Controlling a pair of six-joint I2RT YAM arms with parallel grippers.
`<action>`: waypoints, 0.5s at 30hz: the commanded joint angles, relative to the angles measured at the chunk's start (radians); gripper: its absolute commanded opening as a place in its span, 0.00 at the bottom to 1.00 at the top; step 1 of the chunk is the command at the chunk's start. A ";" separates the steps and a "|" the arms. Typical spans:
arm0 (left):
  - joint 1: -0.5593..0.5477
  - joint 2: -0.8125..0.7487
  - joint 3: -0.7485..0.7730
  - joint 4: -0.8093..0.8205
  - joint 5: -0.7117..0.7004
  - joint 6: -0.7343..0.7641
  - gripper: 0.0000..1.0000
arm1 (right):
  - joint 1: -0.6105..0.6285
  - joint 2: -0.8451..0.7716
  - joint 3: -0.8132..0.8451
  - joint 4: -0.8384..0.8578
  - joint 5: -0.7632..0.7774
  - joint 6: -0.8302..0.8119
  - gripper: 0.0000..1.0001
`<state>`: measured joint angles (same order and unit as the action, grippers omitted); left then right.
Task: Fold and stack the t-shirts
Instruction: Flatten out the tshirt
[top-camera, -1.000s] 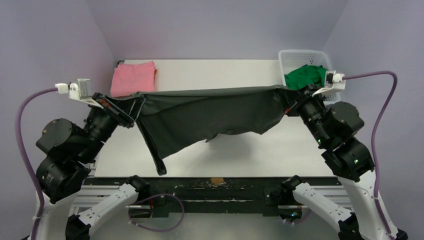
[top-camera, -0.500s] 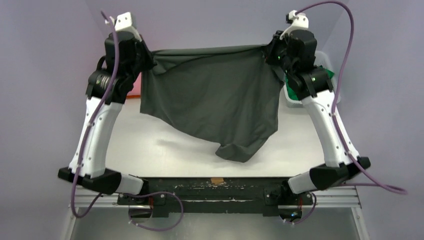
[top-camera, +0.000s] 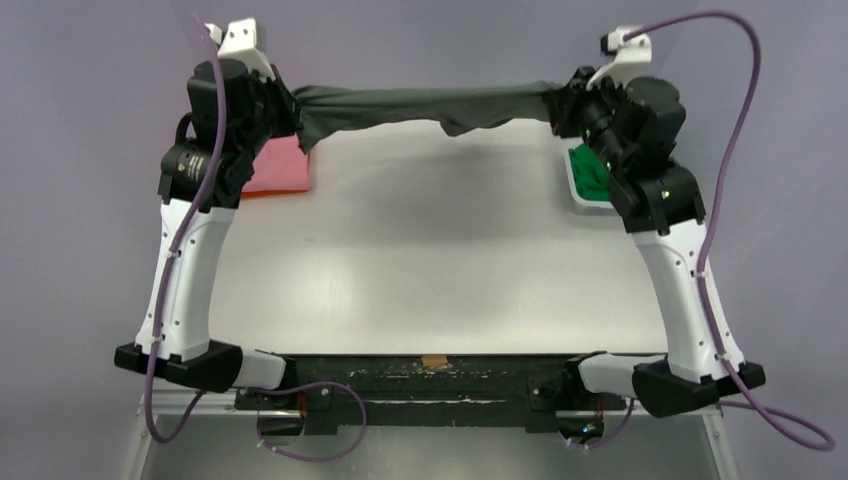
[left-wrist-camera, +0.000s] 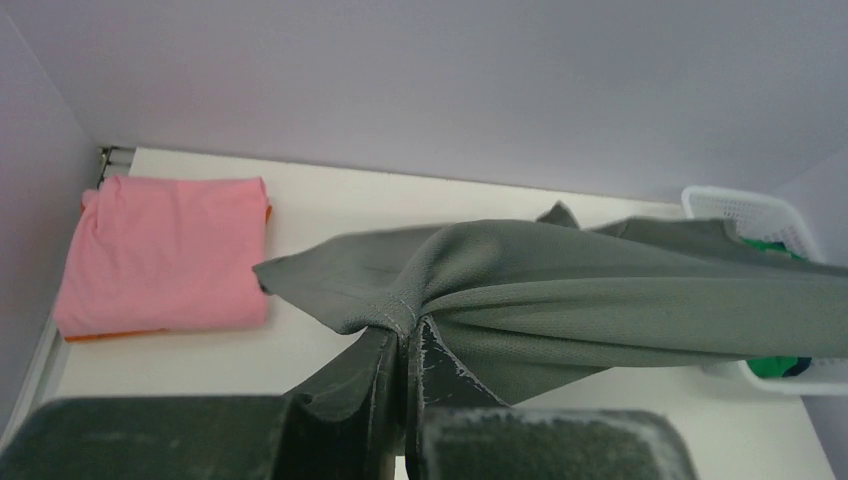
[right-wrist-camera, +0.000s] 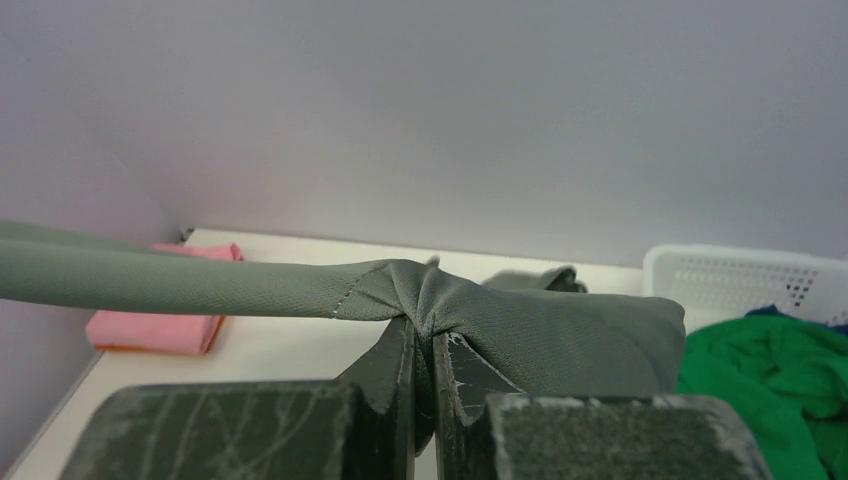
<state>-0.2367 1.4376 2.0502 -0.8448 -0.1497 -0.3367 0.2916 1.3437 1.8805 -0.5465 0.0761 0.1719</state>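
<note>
A sec ago the dark grey t-shirt (top-camera: 430, 105) hung as a wide sheet over mid-worktop. Now it's a thin taut band along the far edge, betw. L gripper (top-camera: 293, 110) & R gripper (top-camera: 556, 106). The right arm has risen. The pink t-shirt (top-camera: 282, 166) at the far-left corner shows again.

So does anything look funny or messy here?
The dark grey t-shirt is bunched into a rope, stretched in the air between the left tool and the right tool, not lying flat. Nothing looks spilled.
</note>
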 joint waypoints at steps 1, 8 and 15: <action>0.025 -0.117 -0.388 0.099 -0.027 0.014 0.00 | -0.017 -0.115 -0.356 -0.036 -0.008 0.019 0.00; 0.024 -0.054 -0.812 0.096 0.044 -0.162 0.13 | -0.017 -0.238 -0.906 -0.058 -0.080 0.193 0.03; 0.023 0.037 -0.938 0.044 0.007 -0.270 0.62 | -0.016 -0.241 -1.003 -0.165 0.052 0.269 0.80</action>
<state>-0.2211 1.5040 1.1217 -0.7971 -0.1120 -0.5175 0.2802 1.1469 0.8574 -0.6918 0.0177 0.3759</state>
